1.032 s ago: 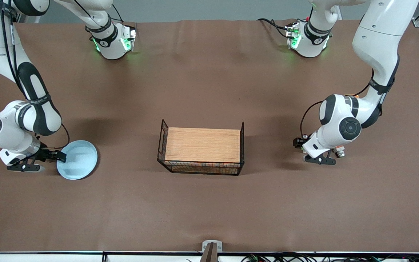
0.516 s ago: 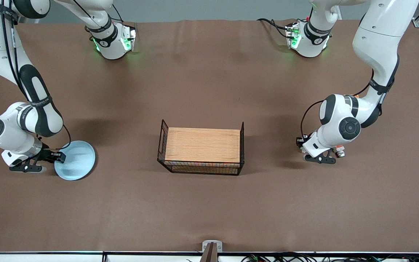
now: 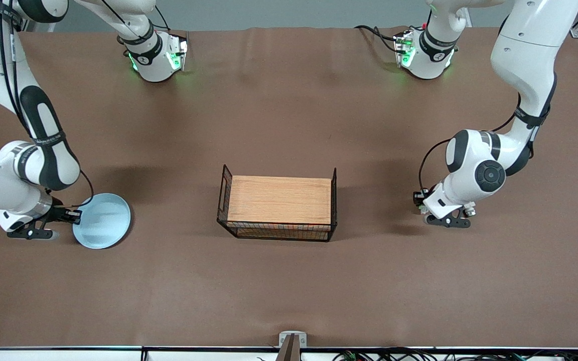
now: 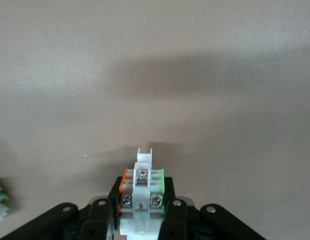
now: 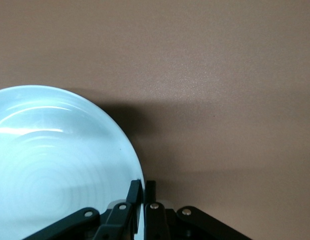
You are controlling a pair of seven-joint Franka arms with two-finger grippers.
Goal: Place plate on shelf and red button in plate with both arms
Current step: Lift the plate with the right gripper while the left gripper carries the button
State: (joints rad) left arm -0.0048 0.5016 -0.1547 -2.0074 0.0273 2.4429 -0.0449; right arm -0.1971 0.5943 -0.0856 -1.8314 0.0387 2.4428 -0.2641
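Writing: none can be read on the arms, the rack or the switch.
Plate [image 3: 102, 221]: pale blue, at the right arm's end of the counter [image 3: 289, 291], at about 9 o'clock from the rack [image 3: 279, 201] and well apart from it; its edge toward the rack looks raised off the counter, with shadow under it.
Right hand [image 3: 74, 216]: low at the plate's outer edge; the right wrist view shows its fingers [image 5: 135, 192] pinched narrow on the rim, one above and one below.
Right arm: elbow bent low, forearm reaching in sideways toward the rack.
Red button [image 4: 141, 192]: white switch with orange and green side patches and screws, held in the left hand; its red face does not show.
Left hand [image 3: 421, 199]: at 3 o'clock from the rack, low over the counter, closed tight on the switch; mostly hidden by the wrist in the front view.
Left arm: folded low, wrist turned toward the rack.
Open room: bare brown counter all round the rack, widest toward the front camera; wooden rack top bare.
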